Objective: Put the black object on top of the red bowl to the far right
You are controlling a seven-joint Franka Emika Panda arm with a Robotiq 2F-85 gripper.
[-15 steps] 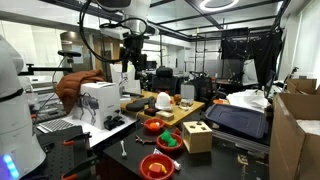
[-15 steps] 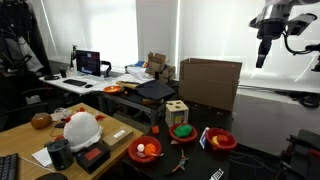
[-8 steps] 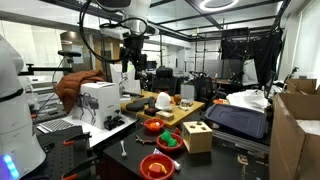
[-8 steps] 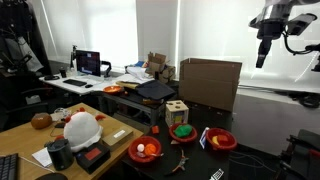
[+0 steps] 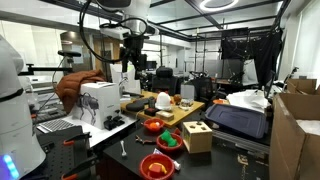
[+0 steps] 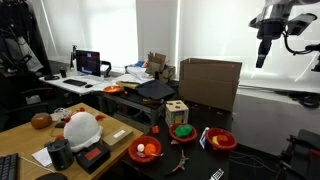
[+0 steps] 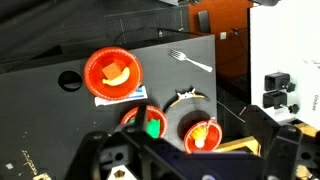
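Nothing has moved since the earlier frames: the black Robotiq gripper [image 5: 128, 70] hangs high above the table, jaws wide apart and empty, so the task is not begun. The small matte black lump [image 5: 114, 122] lies just beside the white box. Red plastic bowls [image 5: 144, 166] and a holed wooden block [image 5: 197, 137] stand close together well beyond it.

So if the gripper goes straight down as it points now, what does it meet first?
The gripper hangs open, high over the table; the way down looks free. It may land on or near the red bowl with the green piece, but depth is unclear.
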